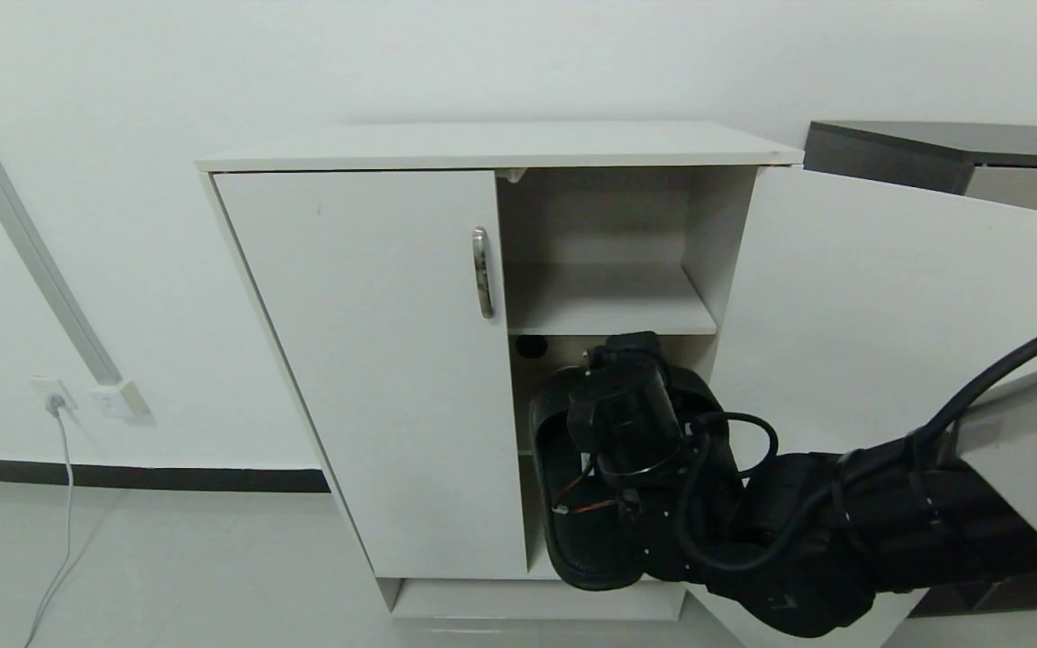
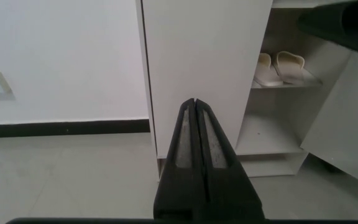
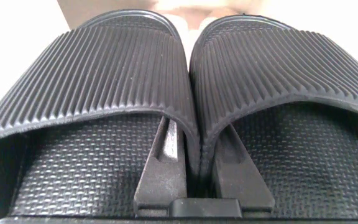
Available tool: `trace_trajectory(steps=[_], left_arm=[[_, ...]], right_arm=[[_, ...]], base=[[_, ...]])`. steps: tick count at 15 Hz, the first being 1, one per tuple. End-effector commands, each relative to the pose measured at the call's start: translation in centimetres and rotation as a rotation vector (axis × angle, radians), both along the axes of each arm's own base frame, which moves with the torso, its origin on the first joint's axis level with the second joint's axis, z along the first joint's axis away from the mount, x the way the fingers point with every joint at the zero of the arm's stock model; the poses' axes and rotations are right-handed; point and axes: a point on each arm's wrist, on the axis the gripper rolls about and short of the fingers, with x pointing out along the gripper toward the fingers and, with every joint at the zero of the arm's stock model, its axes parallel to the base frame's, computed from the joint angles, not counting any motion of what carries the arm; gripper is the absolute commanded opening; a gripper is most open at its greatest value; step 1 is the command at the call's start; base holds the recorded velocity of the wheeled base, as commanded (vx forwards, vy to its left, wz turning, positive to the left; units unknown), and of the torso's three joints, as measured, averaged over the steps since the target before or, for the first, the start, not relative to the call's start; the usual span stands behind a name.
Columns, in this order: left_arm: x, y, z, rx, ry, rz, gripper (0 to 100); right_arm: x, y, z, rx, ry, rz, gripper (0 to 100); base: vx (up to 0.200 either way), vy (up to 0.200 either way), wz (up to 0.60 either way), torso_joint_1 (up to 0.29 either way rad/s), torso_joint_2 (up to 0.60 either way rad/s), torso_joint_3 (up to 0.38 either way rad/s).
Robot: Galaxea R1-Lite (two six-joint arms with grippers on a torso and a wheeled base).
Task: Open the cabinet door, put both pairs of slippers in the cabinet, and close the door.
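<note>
Fingers (image 3: 166, 165) of the right gripper (image 3: 196, 134) clamp the two inner side walls of the black slippers (image 3: 123, 68) together, one finger inside each shoe, so the pair is carried as one at the mouth of the cabinet (image 1: 365, 360), beside the open door (image 1: 861, 297). Ribbed straps (image 3: 278, 68) arch just over the fingers. Rubbery and light, the pair should flex yet resist slipping; this central pinch suits it. White slippers (image 2: 284, 67) lie on a shelf (image 2: 291, 86) beyond the left gripper (image 2: 194, 109), whose fingers are pressed together, empty.
</note>
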Motion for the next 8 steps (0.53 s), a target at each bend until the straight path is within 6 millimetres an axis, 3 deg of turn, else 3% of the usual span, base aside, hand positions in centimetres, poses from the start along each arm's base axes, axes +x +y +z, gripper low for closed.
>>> trace_trajectory(steps=[1, 5, 8], left_arm=[[0.0, 0.0, 0.0, 0.0, 0.001, 0.0, 0], [0.0, 0.0, 0.0, 0.0, 0.001, 0.0, 0], [0.0, 0.0, 0.0, 0.0, 0.001, 0.0, 0]], right_arm=[[0.0, 0.3, 2.4, 0.048, -0.042, -0.017, 0], [0.5, 0.3, 3.9, 0.05, -0.069, -0.021, 0], [1.3, 0.0, 4.0, 0.023, -0.077, -0.039, 0]], base=[[0.0, 0.0, 0.0, 0.0, 0.0, 0.0], [0.0, 0.0, 0.0, 0.0, 0.0, 0.0], [0.0, 0.0, 0.0, 0.0, 0.0, 0.0]])
